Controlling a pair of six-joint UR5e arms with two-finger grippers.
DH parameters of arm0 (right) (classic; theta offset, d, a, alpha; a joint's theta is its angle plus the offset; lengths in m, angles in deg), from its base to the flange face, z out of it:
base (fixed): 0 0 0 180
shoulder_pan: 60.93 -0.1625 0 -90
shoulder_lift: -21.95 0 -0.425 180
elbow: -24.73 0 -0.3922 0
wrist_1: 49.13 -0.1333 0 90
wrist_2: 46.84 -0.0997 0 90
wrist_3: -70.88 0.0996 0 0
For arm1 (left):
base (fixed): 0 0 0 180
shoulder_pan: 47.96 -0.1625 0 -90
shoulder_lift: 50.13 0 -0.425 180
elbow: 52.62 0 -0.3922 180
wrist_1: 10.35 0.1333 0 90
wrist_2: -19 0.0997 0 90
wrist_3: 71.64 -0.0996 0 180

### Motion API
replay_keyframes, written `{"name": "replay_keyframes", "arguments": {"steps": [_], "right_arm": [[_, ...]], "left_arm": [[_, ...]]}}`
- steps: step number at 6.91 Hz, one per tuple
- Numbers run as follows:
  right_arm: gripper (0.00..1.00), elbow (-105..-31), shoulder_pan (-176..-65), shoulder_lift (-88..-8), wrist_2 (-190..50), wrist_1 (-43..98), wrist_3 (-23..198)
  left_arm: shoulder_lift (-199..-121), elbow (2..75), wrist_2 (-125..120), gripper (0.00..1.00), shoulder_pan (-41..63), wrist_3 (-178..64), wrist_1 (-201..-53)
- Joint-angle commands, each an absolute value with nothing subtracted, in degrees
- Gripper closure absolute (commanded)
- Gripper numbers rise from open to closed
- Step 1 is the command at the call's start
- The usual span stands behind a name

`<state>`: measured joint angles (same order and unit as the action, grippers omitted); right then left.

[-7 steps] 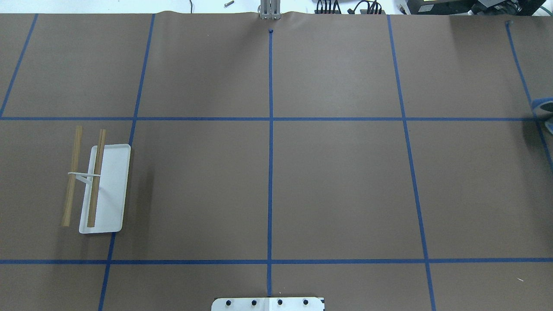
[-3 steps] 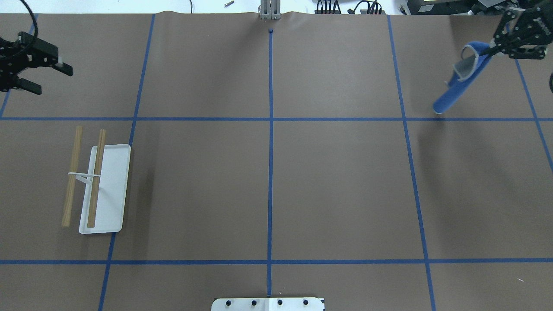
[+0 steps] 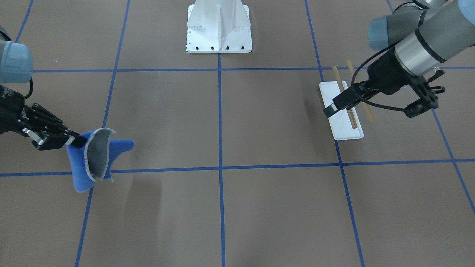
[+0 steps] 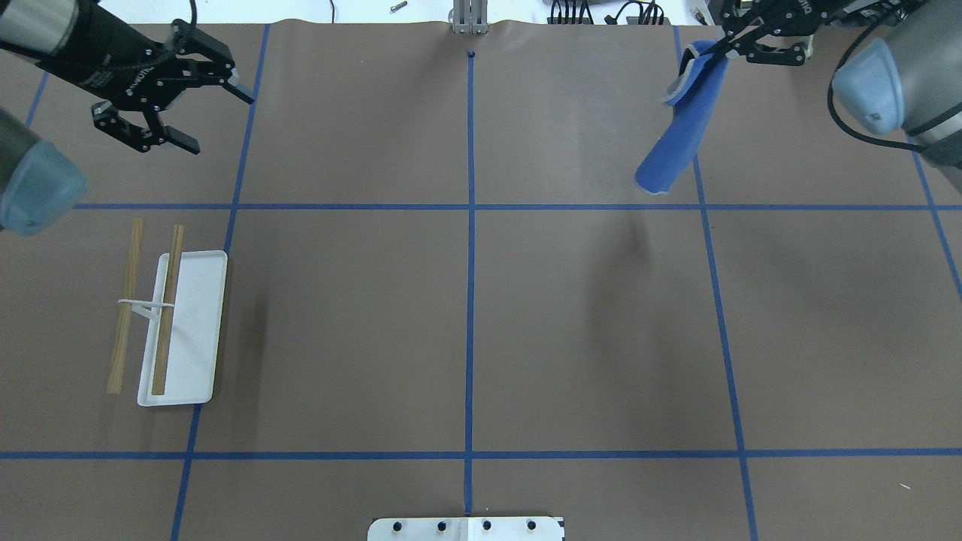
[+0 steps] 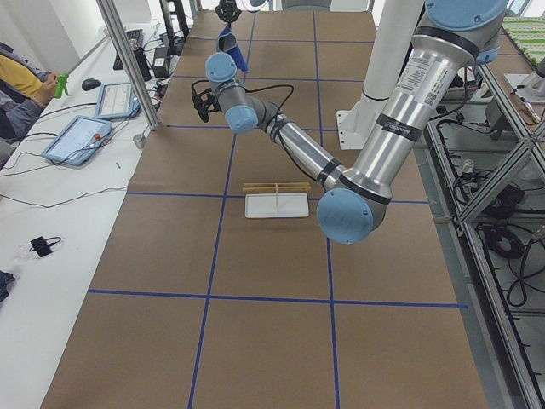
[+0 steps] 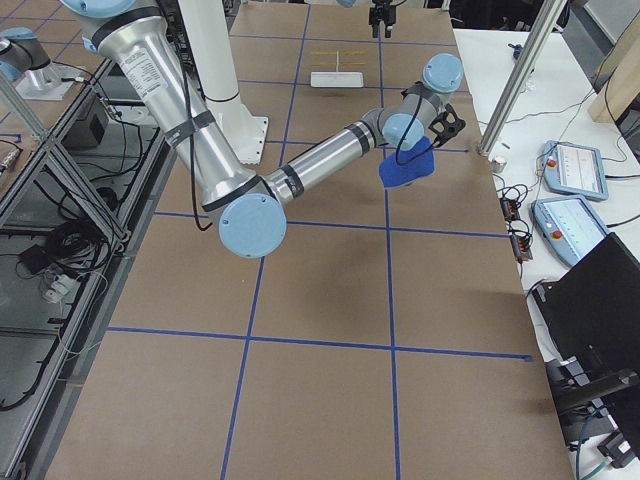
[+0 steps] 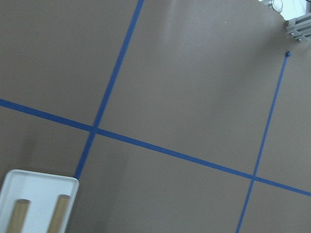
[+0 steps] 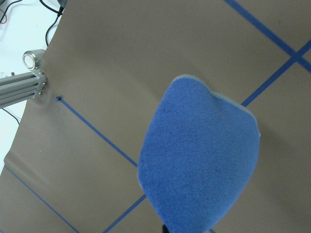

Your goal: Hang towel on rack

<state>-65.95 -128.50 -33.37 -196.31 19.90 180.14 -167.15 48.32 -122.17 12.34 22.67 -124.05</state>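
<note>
The left claw [image 4: 218, 120] hangs wide open near the rack [image 4: 192, 330]. The right claw [image 4: 714, 51], far from it, pinches the towel [image 4: 676, 143].

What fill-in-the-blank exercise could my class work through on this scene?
1. The right gripper is shut on the ____.
2. The left gripper has its jaws ____ and holds nothing.
3. The rack has ____ wooden dowels.
4. The towel is blue on one face and ____ on the other.
Missing words: towel; open; two; grey.
</note>
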Motion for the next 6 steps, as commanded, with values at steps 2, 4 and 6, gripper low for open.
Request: {"name": "replay_keyframes", "arguments": {"steps": [2, 4, 6], "right_arm": [[1.0, -66.0, -120.5, -22.8, -182.7, 19.7, 202.6], [1.0, -66.0, -115.8, -17.3, -172.9, 19.3, 214.1], [1.0, -66.0, -113.9, -14.5, -168.7, 18.2, 219.7]], "left_arm": [[-171.2, 43.5, -112.4, 0.02, 5.1, 56.5, -140.1], [-172.4, 41.1, -103.8, 0.02, 0.8, 75.1, -149.8], [-173.4, 37.2, -101.3, 0.02, -0.2, 84.6, -157.5]]}}
